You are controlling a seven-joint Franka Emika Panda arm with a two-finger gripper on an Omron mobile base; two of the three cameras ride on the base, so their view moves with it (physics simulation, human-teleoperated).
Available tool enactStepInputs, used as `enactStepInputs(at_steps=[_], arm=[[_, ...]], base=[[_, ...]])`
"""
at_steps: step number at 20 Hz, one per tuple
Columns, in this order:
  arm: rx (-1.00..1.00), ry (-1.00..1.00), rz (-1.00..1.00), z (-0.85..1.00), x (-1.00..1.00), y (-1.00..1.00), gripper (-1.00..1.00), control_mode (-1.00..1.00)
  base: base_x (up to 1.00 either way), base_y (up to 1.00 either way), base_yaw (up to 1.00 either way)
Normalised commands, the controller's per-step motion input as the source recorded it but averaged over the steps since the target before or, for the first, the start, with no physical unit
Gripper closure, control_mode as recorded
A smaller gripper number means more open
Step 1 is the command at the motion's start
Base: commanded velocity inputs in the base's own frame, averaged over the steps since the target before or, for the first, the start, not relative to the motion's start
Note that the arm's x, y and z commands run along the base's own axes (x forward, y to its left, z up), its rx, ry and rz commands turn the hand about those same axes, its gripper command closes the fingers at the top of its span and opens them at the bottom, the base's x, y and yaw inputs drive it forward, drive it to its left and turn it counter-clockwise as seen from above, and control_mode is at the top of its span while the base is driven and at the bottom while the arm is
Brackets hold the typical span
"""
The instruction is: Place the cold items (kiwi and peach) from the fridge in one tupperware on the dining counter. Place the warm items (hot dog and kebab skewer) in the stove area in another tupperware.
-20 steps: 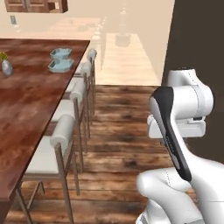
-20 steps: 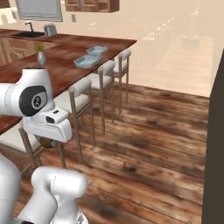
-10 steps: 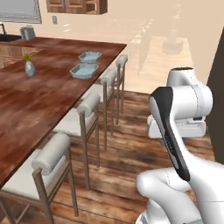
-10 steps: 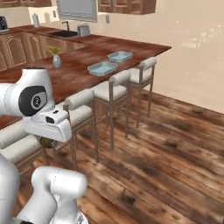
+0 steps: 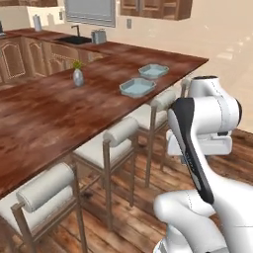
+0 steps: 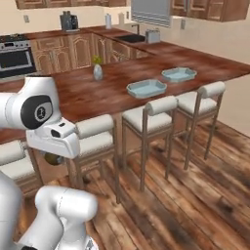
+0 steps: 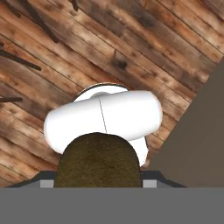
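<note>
From the left base view, you face the dining counter (image 5: 59, 113) with two tupperwares (image 5: 138, 86) near its far end. From the right base view, something dark hangs under the hand beside the stools (image 6: 149, 114). In the hand view, the gripper (image 7: 99, 183) pinches the kiwi (image 7: 99, 162). You're mid-carry, I judge; next, reach a tupperware and release.

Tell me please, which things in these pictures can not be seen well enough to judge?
- Gripper: in the hand view the kiwi covers the finger tips, so the jaws cannot be read.
- Kiwi in the right base view: a dark bit under the white hand, mostly hidden.
- Two tupperware on the dining counter: seen from a low angle; their floors are unclear.
</note>
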Motion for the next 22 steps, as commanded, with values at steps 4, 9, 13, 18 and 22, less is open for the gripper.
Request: enactStepInputs(at_steps=[4,9,13,18,22], arm=[[0.0,0.0,0.0,0.0,0.0,0.0,1.0,1.0],[0.0,0.0,0.0,0.0,0.0,0.0,1.0,1.0],[0.0,0.0,0.0,0.0,0.0,0.0,1.0,1.0],[0.0,0.0,0.0,0.0,0.0,0.0,1.0,1.0],[0.0,0.0,0.0,0.0,0.0,0.0,1.0,1.0]], base=[[0.12,-0.91,0.74],[-0.28,-1.0,0.43],[0.0,-1.0,0.33],[0.0,-1.0,0.33],[0.13,-1.0,0.39]])
